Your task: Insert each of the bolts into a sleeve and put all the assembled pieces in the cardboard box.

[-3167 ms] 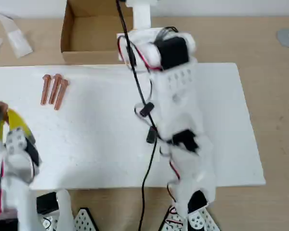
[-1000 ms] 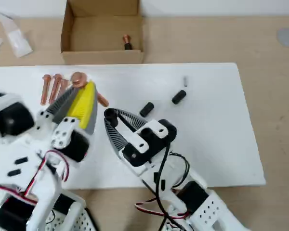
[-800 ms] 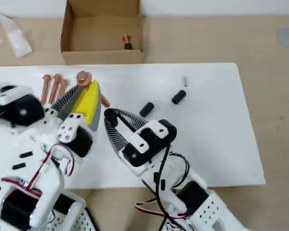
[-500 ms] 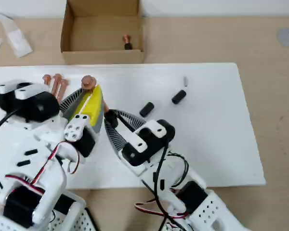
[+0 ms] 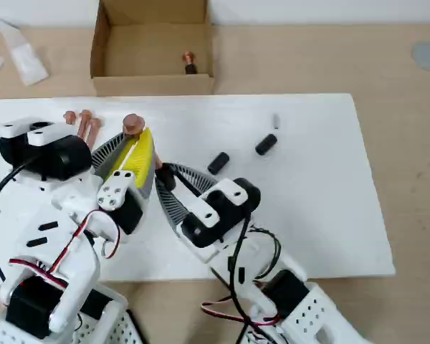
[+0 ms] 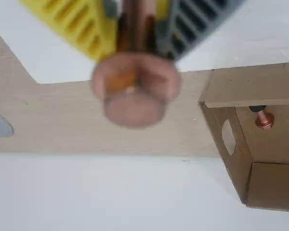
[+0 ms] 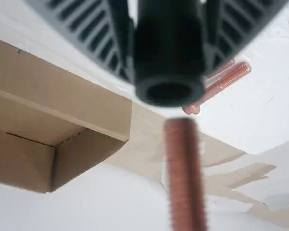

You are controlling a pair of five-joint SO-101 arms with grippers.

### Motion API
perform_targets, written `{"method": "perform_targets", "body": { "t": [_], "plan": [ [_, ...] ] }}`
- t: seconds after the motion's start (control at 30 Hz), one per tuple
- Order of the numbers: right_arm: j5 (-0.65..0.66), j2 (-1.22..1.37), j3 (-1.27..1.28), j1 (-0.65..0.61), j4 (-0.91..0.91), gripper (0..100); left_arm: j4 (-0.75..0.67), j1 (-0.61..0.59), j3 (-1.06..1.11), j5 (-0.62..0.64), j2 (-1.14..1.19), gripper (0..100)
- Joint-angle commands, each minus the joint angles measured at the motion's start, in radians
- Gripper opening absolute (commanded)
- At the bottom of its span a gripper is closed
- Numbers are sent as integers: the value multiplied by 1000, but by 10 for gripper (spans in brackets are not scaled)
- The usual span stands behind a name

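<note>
Clamping a bolt (image 5: 132,122), left gripper (image 5: 136,136) faces right gripper (image 5: 165,170) pinching sleeve (image 7: 169,62), spare bolts (image 5: 86,117) beside.

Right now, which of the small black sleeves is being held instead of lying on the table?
The sleeve clamped in the right gripper, facing a copper bolt. The other two loose sleeves lie flat on the white board, with nothing gripping them.

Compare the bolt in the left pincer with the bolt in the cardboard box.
The held bolt is bare, clamped in the left pincer; the boxed bolt wears a black sleeve and lies loose in the cardboard box. Both are copper-coloured.
</note>
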Motion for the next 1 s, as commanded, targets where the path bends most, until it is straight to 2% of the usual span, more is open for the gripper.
{"method": "perform_targets", "body": {
  "t": [0.0,0.43,0.6,0.83,0.97],
  "plan": [
    [11,-24,-5,-16,-31,9,2,15,-6,-5,-1,6],
    [9,-24,-5,-16,-31,9,-9,15,81,-5,1,7],
    [9,-24,-5,-16,-31,9,-57,17,75,-5,1,7],
    [9,-24,-5,-16,-31,9,-17,120,71,-6,1,6],
    [9,-24,-5,-16,-31,9,-12,126,71,-9,1,6]
  ]
}}
